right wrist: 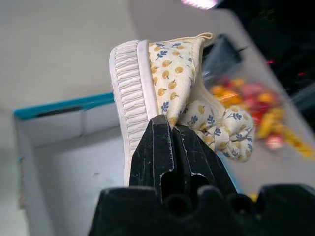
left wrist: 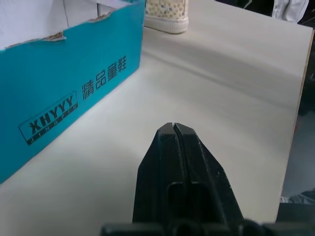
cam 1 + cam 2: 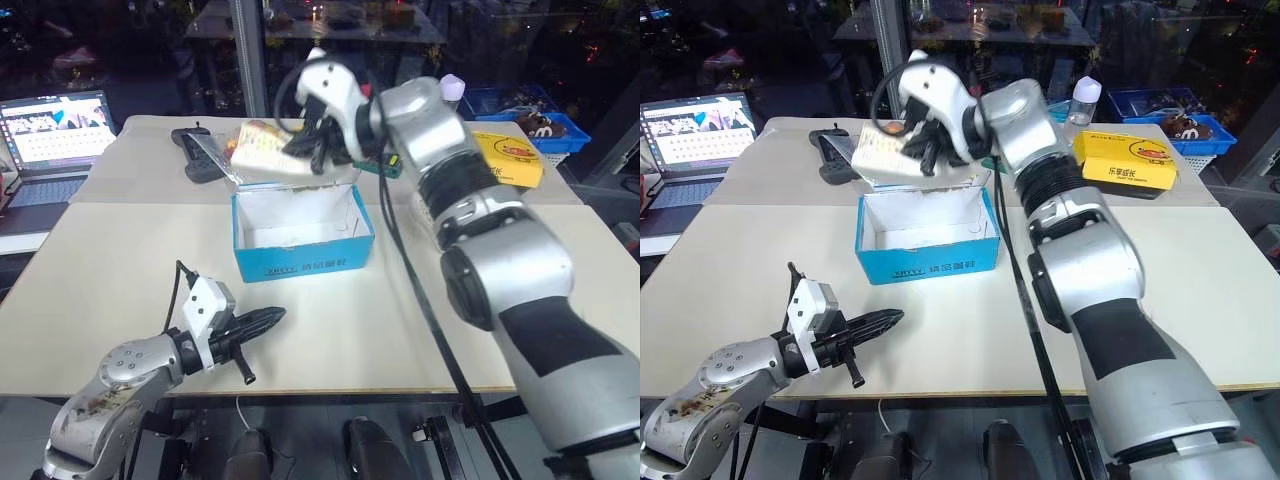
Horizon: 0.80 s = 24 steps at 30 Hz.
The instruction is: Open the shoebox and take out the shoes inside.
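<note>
The shoebox [image 3: 300, 262] stands open in the middle of the table, bright blue with a white inside, and nothing shows inside it. Above its back edge my right gripper [image 3: 312, 150] is shut on one shoe [image 1: 172, 78], cream with a small yellow and blue print, a bow and a ribbed white sole. The shoe [image 3: 880, 155] hangs tilted, clear of the box. A second shoe [image 2: 167, 14] stands on the table just past the box's corner. My left gripper [image 3: 275, 316] is shut on nothing, low near the table's front edge, pointing toward the box front.
A laptop [image 3: 55, 140] sits at the far left. A black device [image 3: 200, 155] lies behind the box. A yellow box [image 3: 510, 155], a blue basket [image 3: 530, 120] and a bottle [image 3: 1085, 100] stand at the back right. A black cable [image 3: 420, 300] runs down my right arm.
</note>
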Tool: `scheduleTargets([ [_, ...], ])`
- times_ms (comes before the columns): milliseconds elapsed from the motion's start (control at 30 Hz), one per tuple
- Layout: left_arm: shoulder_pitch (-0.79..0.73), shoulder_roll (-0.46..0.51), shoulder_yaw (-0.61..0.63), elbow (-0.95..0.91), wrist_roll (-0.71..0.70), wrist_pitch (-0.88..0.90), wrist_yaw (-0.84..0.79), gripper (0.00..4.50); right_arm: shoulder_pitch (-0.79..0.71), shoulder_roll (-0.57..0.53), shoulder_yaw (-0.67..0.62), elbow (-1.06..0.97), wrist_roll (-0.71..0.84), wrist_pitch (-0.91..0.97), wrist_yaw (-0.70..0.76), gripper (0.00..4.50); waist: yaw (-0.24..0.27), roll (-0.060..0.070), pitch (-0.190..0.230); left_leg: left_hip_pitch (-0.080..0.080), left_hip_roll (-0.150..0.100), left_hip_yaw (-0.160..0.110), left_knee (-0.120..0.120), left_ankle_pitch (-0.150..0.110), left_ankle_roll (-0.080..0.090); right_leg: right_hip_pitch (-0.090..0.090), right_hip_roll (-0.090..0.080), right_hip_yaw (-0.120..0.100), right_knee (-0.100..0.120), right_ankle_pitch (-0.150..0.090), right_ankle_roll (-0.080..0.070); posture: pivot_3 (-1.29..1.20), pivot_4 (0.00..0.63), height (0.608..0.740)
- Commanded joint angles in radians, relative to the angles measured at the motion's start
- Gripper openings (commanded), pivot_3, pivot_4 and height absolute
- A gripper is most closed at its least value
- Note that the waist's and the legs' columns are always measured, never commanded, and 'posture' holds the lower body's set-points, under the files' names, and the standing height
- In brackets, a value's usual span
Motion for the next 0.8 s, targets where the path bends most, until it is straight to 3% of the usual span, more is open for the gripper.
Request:
scheduleTargets([
  [33,-0.013,-0.009,0.008,-0.020,-0.010,-0.008,0.013,0.00,0.042,-0.112,-0.057,-0.235,0.017,0.103,-0.075,0.03,0.002,0.000,0.000,0.000,0.000,0.000,0.000,0.000,0.000,0.000,0.000,0.000,0.000,0.000,0.000,0.00,0.150,0.673],
  [133,-0.024,-0.010,0.008,-0.017,-0.010,-0.007,0.015,0.00,0.227,-0.240,-0.072,-0.547,-0.040,0.300,-0.141,0.03,0.023,0.000,0.000,0.000,0.000,0.000,0.000,0.000,0.000,0.000,0.000,0.000,0.000,-0.001,0.000,0.00,0.150,0.673],
  [300,-0.044,-0.010,0.010,-0.014,-0.016,0.001,0.018,0.00,0.515,-0.354,-0.080,-0.995,-0.083,0.591,-0.194,0.03,0.034,0.000,0.000,0.000,-0.001,0.001,0.001,0.001,0.001,0.001,-0.001,0.001,-0.001,0.000,0.001,0.00,0.150,0.673],
  [467,-0.072,-0.010,0.003,-0.015,-0.026,0.017,0.017,0.00,0.702,-0.366,-0.081,-1.244,-0.120,0.792,-0.279,0.03,0.023,0.003,0.002,0.001,-0.001,0.001,0.000,0.001,0.002,0.000,0.000,0.002,0.000,0.000,0.001,0.00,0.150,0.673],
  [667,-0.093,-0.004,-0.003,0.002,-0.024,0.021,0.004,0.00,0.826,-0.324,-0.032,-1.365,-0.135,0.926,-0.378,0.03,0.024,0.003,0.002,0.002,-0.002,0.001,0.001,0.001,0.002,0.003,0.000,0.002,-0.001,0.000,0.002,0.00,0.150,0.673],
  [800,-0.102,-0.005,-0.007,0.005,-0.024,0.023,-0.005,0.00,0.929,-0.326,0.035,-1.338,-0.176,0.914,-0.453,0.03,0.027,0.003,0.002,0.002,-0.002,0.000,0.002,0.001,0.002,0.003,-0.001,0.002,-0.001,0.001,0.002,0.00,0.150,0.673],
])
